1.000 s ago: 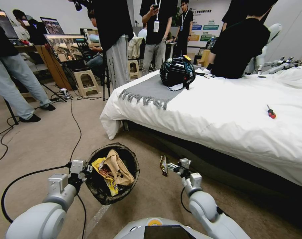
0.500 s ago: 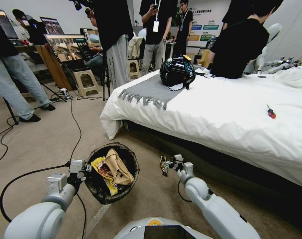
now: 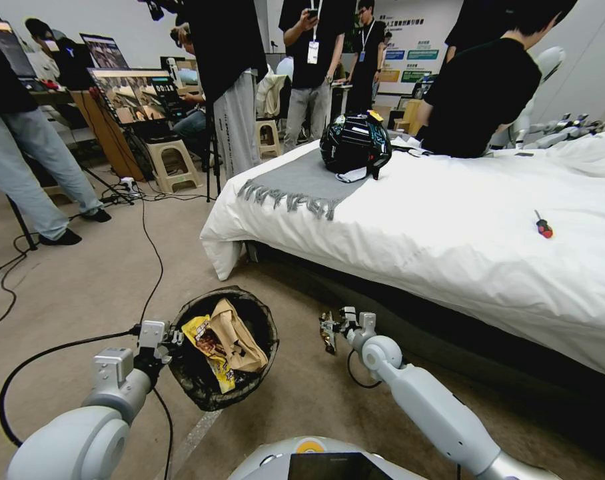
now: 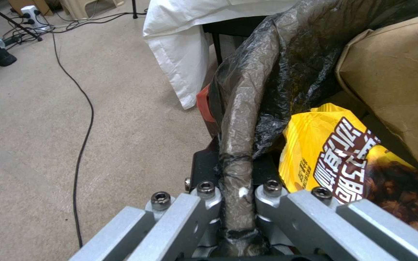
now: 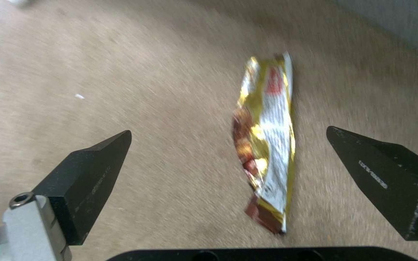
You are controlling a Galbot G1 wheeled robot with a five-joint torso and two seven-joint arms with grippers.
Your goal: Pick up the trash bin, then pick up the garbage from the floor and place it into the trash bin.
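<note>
Thin gold foil wrapper (image 5: 266, 152) on the carpet, flat and slightly curled, near the bed (image 3: 449, 227) edge, right of the bin (image 3: 224, 347). Likely very light, limp and slick; prone to sliding or crumpling under the pads, so best pinched across its narrow width near the middle, pressing down into the carpet first. No fragility to worry about.

Right gripper (image 5: 228, 159) poised just above it, jaws spread wide, wrapper lying lengthwise between the two black fingertips (image 5: 98, 159) and touching neither. From the head camera, right gripper (image 3: 336, 325) low to the floor, right at the wrapper (image 3: 328, 333), pointing left.

Left gripper (image 4: 238, 203) clamped on the bin's bag-wrapped rim (image 4: 236, 119), bin held at the near left, tilted toward the robot. Already inside: yellow snack bag (image 4: 335, 163) and brown paper bag (image 4: 397, 87). Bin rim stiff enough under the liner for a firm hold; black liner thin and crinkly.
</note>
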